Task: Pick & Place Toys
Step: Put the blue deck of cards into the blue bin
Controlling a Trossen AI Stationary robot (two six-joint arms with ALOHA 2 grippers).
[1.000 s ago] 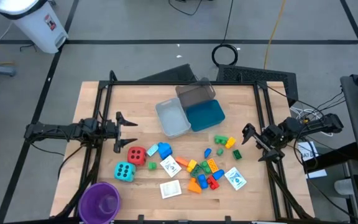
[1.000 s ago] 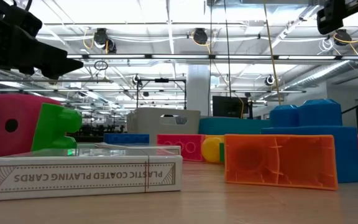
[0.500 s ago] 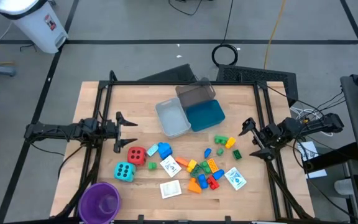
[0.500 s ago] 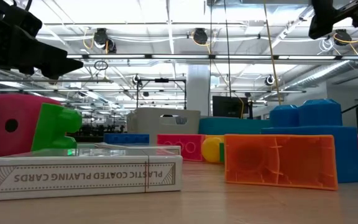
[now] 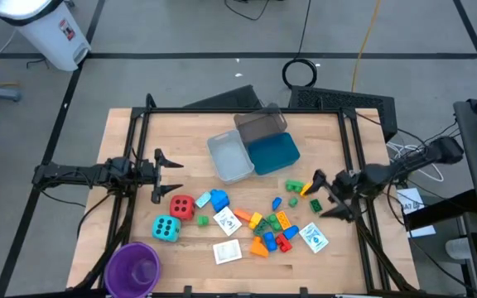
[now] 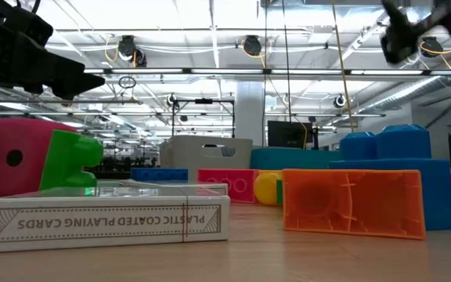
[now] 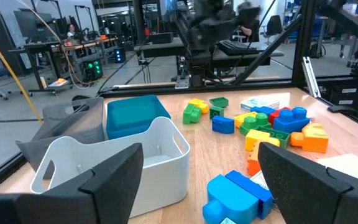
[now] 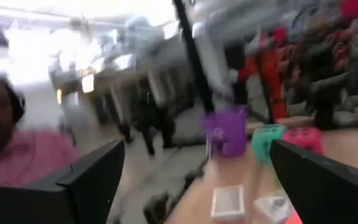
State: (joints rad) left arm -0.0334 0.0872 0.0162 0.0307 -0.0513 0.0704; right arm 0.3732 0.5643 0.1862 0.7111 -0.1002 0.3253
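The toys lie on the table's near half: a red die [image 5: 182, 206], a cyan die [image 5: 166, 228], a blue brick [image 5: 217, 199], white packets [image 5: 227, 251] and a heap of small bricks [image 5: 272, 228]. Green and yellow bricks [image 5: 298, 187] lie farther right. My left gripper [image 5: 176, 176] stands open and level at the table's left, above the wood, with nothing between its fingers [image 7: 197, 152]. My right gripper [image 5: 325, 197] is open in the air just right of the green and yellow bricks, and holds nothing [image 8: 197, 168].
A clear tray [image 5: 230, 157], a grey tray [image 5: 261, 126] and a blue tray [image 5: 273, 153] stand together at the table's far middle. A purple cup [image 5: 133, 269] stands at the near left corner. A black frame [image 5: 354, 157] borders the table. A person [image 8: 5, 149] shows beyond the table.
My right gripper has swung out from the table's right edge toward the green and yellow bricks, tipping its fingers upward, and has stayed open. No toy has moved.
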